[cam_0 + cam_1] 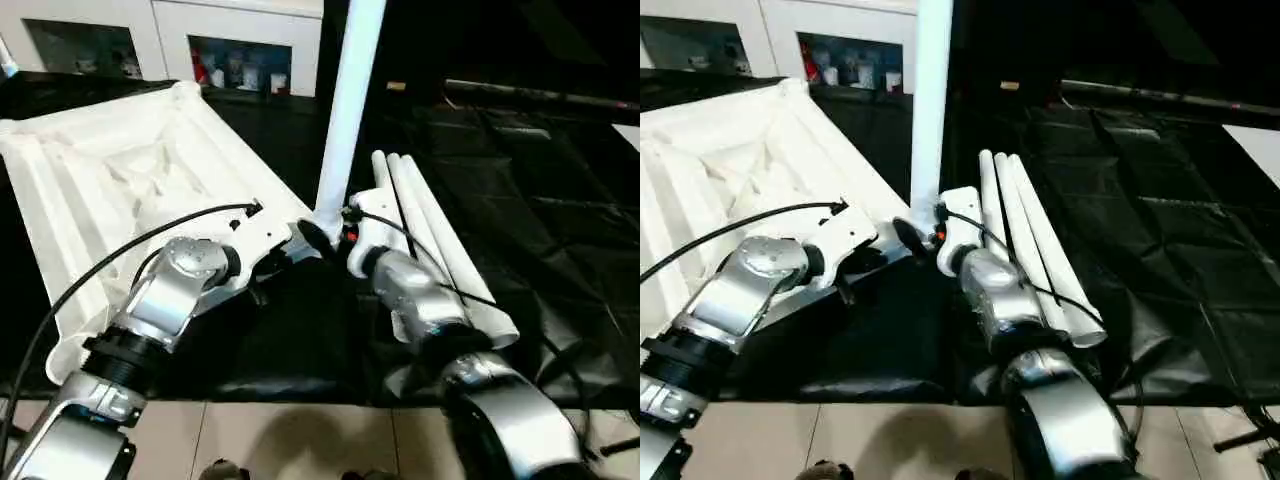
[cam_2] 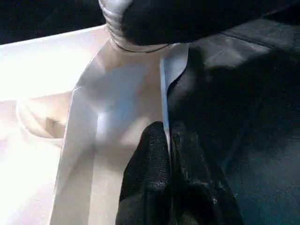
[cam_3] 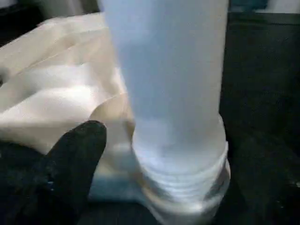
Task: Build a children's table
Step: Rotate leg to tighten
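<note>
Your left tool (image 2: 168, 140) pinches the tabletop (image 1: 110, 170) rim, bracing the corner. One leg (image 1: 350, 100) stands socketed (three spare on black cloth); right tool (image 1: 335, 240) sits spread beside it.

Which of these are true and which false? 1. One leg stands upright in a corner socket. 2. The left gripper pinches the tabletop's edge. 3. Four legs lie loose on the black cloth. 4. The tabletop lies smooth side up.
1. True: the upright leg sits in a corner socket of the tabletop.
2. True: the left gripper is shut on the tabletop's thin edge.
3. False: three loose legs lie there.
4. False: its ribbed underside faces up.
</note>
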